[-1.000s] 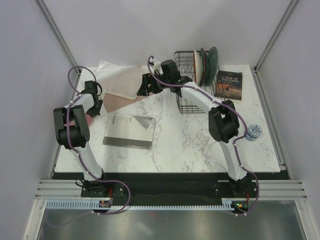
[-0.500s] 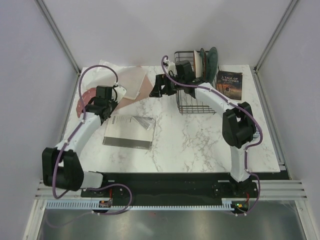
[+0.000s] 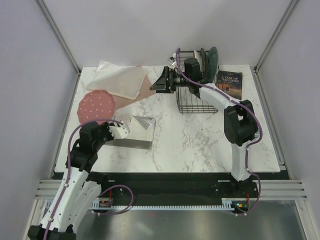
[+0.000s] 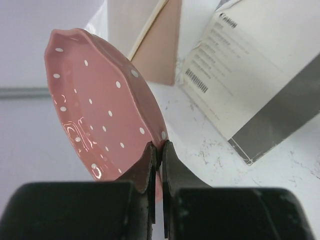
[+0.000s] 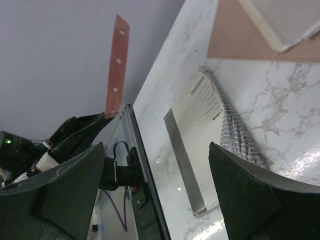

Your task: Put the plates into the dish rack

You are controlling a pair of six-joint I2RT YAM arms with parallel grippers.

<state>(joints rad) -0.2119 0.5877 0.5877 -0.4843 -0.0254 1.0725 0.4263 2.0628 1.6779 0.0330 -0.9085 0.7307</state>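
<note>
The reddish-pink speckled plate (image 3: 96, 106) is held above the table's left side, its face toward the top camera. My left gripper (image 3: 106, 128) is shut on its near rim; in the left wrist view the fingers (image 4: 150, 165) pinch the plate (image 4: 100, 110). My right gripper (image 3: 155, 86) is open and empty, just left of the black wire dish rack (image 3: 190, 100). The teal plate (image 3: 213, 59) and a whitish plate (image 3: 198, 65) stand upright at the rack's far end, with a darker one between them. The right wrist view shows the pink plate edge-on (image 5: 116, 65).
A white and grey booklet (image 3: 131, 132) lies mid-left. A pinkish-brown sheet (image 3: 145, 92) and a whitish mat (image 3: 120, 77) lie at the back left. A dark book (image 3: 229, 84) lies right of the rack. The rack's near half holds no plates.
My left gripper has lifted the pink plate off the table's left edge and drawn back toward the near side. My right gripper has moved right, closer to the rack.
</note>
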